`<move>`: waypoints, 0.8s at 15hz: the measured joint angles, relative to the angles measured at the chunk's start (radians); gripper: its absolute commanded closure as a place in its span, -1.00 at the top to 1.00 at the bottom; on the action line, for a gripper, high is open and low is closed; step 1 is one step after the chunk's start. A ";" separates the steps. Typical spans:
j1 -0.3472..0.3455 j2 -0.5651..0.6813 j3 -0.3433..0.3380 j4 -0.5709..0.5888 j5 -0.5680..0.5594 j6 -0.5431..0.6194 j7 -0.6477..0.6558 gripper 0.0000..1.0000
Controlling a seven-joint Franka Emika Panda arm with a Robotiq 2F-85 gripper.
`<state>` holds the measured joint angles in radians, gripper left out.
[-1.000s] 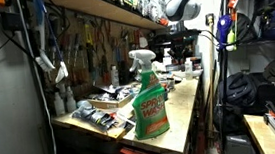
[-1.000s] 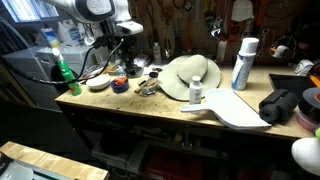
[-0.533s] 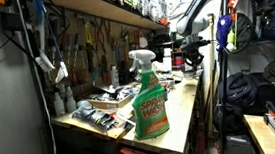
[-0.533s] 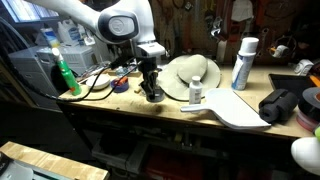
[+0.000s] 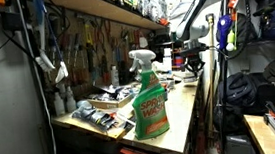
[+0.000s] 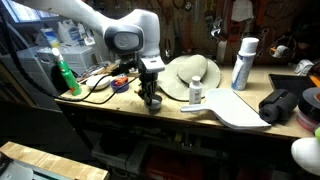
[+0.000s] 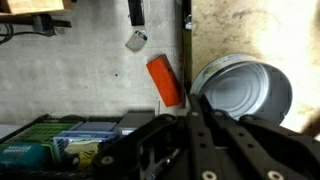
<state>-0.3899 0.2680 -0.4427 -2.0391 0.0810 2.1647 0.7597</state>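
My gripper (image 6: 150, 101) hangs low over the front edge of a wooden workbench (image 6: 130, 110), next to small items lying there. In the wrist view its two black fingers (image 7: 190, 100) lie together and look shut, with only the thin rim of a metal bowl between them. Just beyond the fingertips is the rest of the round shiny bowl (image 7: 245, 90); an orange flat object lies on the floor far below. In an exterior view the gripper (image 5: 181, 59) shows far down the bench, behind a green spray bottle (image 5: 149, 98).
A green spray bottle (image 6: 62, 72) and cables stand at one end of the bench. A white hat-shaped object (image 6: 190, 72), a small white bottle (image 6: 196, 92), a white spray can (image 6: 243, 62), a white board (image 6: 238, 110) and a black bag (image 6: 280, 105) lie along it.
The arm has swung from the back of the bench towards its front edge and lowered; over the last half second it shifted only slightly.
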 measured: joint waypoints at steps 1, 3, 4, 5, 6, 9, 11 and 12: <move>0.000 0.000 0.000 0.004 0.022 0.001 0.000 -0.98; 0.000 0.000 0.000 0.012 0.048 0.002 0.001 -0.98; 0.000 0.000 0.001 0.014 0.054 0.002 0.001 -0.98; 0.001 0.000 0.002 0.015 0.058 0.002 0.001 -0.98; 0.002 0.000 0.004 0.015 0.060 0.002 0.001 -0.98; 0.007 0.000 0.016 0.014 0.062 0.003 0.001 -0.98; 0.011 0.001 0.025 0.013 0.062 0.005 0.001 -0.98; 0.013 0.001 0.030 0.013 0.062 0.005 0.001 -0.89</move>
<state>-0.3766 0.2691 -0.4131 -2.0264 0.1429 2.1698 0.7602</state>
